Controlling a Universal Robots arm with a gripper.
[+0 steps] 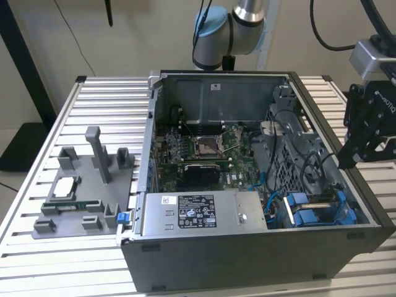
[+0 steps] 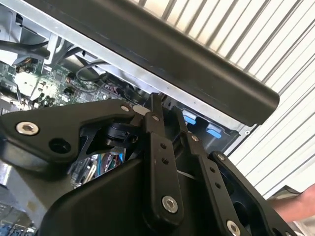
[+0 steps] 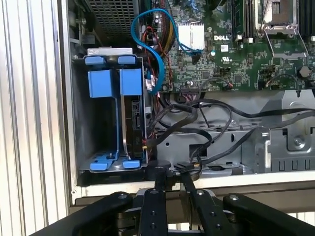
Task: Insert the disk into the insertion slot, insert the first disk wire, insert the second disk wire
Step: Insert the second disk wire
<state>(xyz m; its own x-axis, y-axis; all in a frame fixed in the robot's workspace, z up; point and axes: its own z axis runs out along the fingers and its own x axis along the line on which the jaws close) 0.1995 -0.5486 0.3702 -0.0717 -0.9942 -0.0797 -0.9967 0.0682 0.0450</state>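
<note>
The disk (image 3: 134, 115) stands edge-on in its blue carrier (image 3: 115, 83), inside the insertion slot of the grey drive cage (image 3: 79, 108) at the case's corner. In the exterior view the blue carriers (image 1: 315, 213) sit at the case's near right. A bundle of black wires (image 3: 167, 115) runs to the disk's edge, and a blue wire (image 3: 147, 49) loops down beside it. I cannot tell whether either is plugged in. My black gripper (image 3: 173, 173) hovers over the case's side wall, apart from the disk. Its fingers are closed on a black wire, as the first wrist view shows.
The open computer case (image 1: 247, 253) lies on a slatted table (image 1: 37, 247). Inside are the motherboard (image 1: 204, 145) and a grey labelled power-supply box (image 1: 204, 213). A grey parts fixture (image 1: 86, 185) stands at the exterior view's left. A hand (image 2: 298, 206) shows beside the case.
</note>
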